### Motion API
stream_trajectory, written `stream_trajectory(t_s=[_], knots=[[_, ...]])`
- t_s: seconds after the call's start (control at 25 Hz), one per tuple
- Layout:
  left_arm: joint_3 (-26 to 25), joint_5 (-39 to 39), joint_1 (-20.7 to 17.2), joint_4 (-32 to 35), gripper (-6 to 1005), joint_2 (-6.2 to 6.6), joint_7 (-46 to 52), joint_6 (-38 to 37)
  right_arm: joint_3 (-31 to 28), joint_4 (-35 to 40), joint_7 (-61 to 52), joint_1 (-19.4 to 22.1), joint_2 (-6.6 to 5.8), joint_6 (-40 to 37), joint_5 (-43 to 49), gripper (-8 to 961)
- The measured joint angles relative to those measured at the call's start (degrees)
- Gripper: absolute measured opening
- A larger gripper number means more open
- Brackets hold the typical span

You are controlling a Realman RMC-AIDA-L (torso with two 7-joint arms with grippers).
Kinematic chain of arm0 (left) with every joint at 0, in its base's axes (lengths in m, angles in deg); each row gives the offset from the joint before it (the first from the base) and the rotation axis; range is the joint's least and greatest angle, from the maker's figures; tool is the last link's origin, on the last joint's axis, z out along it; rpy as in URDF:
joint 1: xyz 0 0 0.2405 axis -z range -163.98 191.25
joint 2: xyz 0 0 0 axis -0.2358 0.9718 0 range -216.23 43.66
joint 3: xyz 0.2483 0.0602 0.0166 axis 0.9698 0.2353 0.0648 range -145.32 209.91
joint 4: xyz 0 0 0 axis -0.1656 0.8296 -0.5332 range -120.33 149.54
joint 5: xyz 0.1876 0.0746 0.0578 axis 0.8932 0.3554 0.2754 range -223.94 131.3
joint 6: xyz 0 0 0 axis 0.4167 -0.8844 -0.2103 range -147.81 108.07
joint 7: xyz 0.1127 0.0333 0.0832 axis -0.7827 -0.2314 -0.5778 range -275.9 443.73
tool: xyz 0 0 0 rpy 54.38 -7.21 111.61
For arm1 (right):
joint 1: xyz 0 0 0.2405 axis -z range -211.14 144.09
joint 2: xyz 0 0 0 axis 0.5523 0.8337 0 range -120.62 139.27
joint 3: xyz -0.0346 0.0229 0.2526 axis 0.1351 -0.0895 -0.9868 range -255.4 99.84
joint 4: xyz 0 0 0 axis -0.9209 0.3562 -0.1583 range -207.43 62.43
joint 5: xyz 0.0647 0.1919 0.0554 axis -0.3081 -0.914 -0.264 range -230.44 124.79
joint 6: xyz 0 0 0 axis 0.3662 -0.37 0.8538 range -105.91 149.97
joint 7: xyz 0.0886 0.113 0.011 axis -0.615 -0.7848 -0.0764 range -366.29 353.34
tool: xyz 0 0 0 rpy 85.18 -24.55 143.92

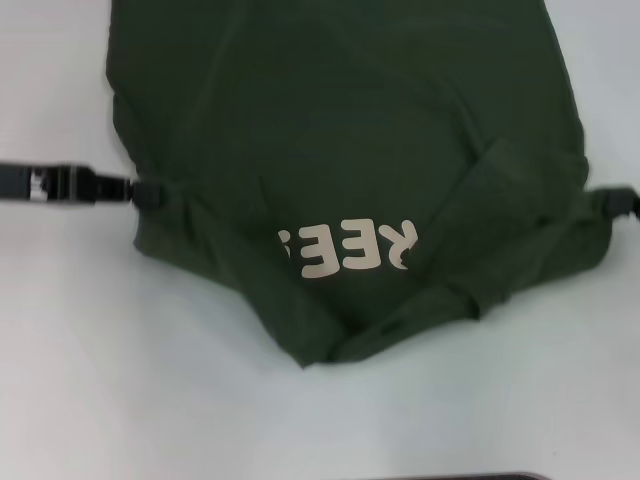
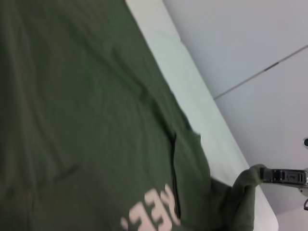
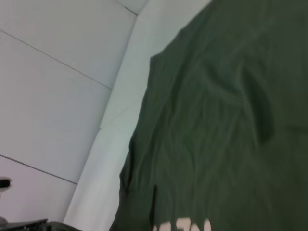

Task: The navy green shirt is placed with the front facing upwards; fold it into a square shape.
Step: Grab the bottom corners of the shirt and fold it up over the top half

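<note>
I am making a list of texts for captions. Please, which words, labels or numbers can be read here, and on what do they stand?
"REE", upside down in the head view, with a blurred mark after it: pale print on the navy green shirt; cloth folds hide the rest.
No other text can be read in any view.

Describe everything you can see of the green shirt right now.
The navy green shirt is dark olive, soft cotton-looking cloth, lying rumpled on the white table. Pale print letters show only partly, upside down in the head view, with cloth folded over around them. Its near edge bunches to a blunt point. The left gripper meets the cloth at one side edge and the right gripper at the opposite one, each seeming to pinch a fold there. The far part runs out of view.
</note>
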Motion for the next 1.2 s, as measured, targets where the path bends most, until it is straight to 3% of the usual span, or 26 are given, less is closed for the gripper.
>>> stream_trajectory(t_s=[0.36, 0.72, 1.2], knots=[[0.07, -2.70, 7.73, -0.19, 3, -0.69, -0.82, 5.98, 1.94, 0.07, -2.75, -7.67, -1.31, 6.13, -0.07, 76], [0.34, -2.74, 13.64, -0.21, 4, -2.00, -0.91, 15.76, 3.39, 0.07, -4.28, -12.84, -1.68, 12.47, -0.60, 75], [0.29, -5.97, 14.10, -0.17, 4, -2.25, -0.72, 21.89, 3.98, 0.08, -4.96, -17.88, -2.53, 18.04, -1.38, 75]])
